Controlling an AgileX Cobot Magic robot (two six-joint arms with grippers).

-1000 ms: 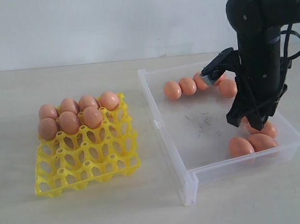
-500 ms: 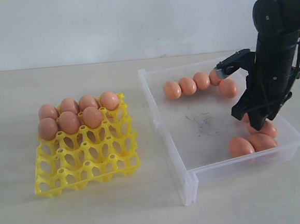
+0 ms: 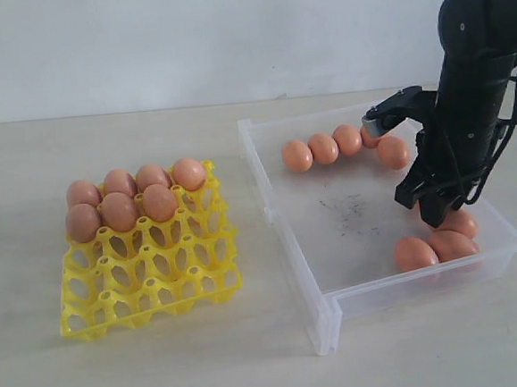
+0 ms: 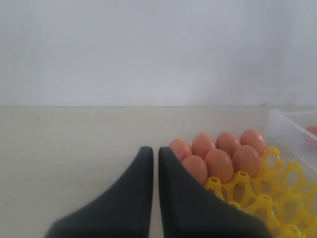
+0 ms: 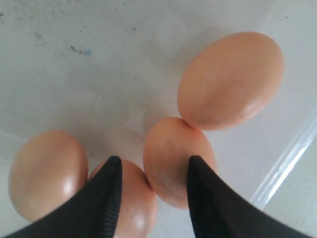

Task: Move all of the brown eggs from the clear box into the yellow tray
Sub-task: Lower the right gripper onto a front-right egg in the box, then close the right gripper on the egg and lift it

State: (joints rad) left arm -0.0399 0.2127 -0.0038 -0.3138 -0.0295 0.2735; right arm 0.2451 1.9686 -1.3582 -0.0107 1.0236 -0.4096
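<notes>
Right arm (image 3: 476, 87) swung rightward; right tool (image 5: 152, 161) half-open, hovering just above brown eggs (image 5: 171, 141).

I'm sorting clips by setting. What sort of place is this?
Likely a robot lab test bench: a plain beige tabletop against a blank white wall, a black robot arm, and a yellow tray and clear box of brown eggs set out.
</notes>
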